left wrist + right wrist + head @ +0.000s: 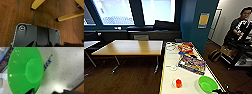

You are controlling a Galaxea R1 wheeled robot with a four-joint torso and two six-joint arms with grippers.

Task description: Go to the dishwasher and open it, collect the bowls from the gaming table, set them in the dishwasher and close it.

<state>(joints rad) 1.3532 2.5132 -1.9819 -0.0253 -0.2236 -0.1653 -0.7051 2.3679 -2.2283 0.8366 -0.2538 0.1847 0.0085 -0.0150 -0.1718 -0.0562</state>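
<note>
On the white table (189, 75) with the yellow edge, the green bowl (207, 83) sits upright and holds nothing, at the near right corner; the right claw (219, 91) is dark at the bowl's near rim, touching or just beside it, grip can't be told. Left of the bowl is a small clear dish (177, 83) with an orange thing in it, beyond the bowl a colourful box (192, 64). Left claw: state can't be told.

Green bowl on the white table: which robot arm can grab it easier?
Probably the right. The green bowl looms large in the right wrist view, and the right gripper sits beside it. The left wrist view looks at wooden floor.
</note>
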